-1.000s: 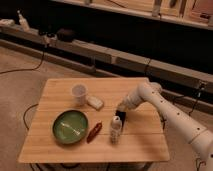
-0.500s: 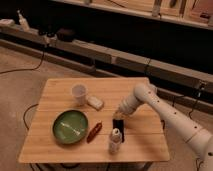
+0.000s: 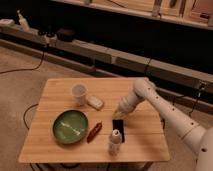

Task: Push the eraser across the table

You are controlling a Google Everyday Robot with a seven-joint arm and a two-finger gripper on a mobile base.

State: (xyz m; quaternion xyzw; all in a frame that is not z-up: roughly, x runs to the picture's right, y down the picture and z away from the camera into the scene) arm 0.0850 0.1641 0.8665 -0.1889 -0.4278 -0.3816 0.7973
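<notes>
The eraser (image 3: 118,125) is a small flat black block lying on the pale wood table (image 3: 60,145), right of centre and towards the front. My gripper (image 3: 120,114) hangs from the white arm that comes in from the right. Its tip is just behind the eraser's far end, close to it or touching it. A small white bottle (image 3: 115,141) stands right at the eraser's near end.
A white cup (image 3: 79,93) and a pale whitish block (image 3: 95,103) sit at the back centre. A green bowl (image 3: 70,126) and a red object (image 3: 94,131) lie left of the eraser. Dark shelving and cables run behind the table.
The eraser has slid towards the table's front edge, and the white bottle has moved forward with it. The gripper has followed down behind the eraser.
</notes>
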